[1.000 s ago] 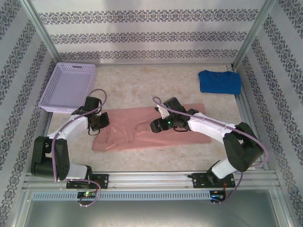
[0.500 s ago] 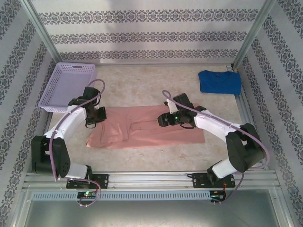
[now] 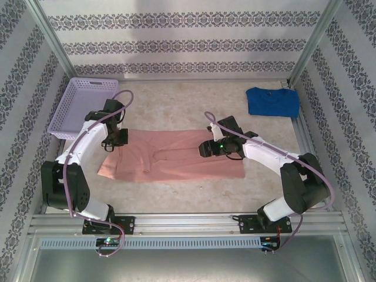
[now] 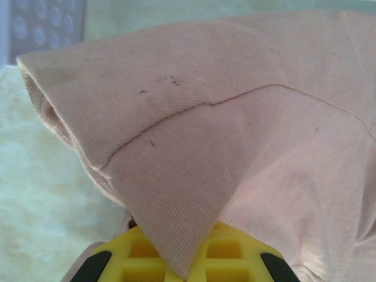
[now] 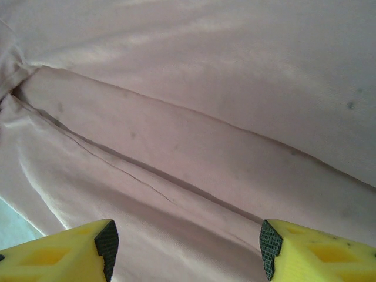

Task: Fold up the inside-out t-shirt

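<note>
Salmon-pink t-shirt (image 3: 176, 157) lies on the counter (image 3: 176, 106); left gripper (image 3: 113, 143) jaws pinch its left end, right gripper (image 3: 204, 148) jaws gape over it.

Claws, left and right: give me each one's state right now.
Left claw: closed on a fold of the salmon-pink cotton t-shirt.
Right claw: open over the t-shirt, holding nothing.

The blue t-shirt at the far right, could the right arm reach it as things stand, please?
Probably yes: the right arm's fingers hang open over the pink t-shirt, holding nothing, and bare table lies between them and the blue t-shirt.
</note>
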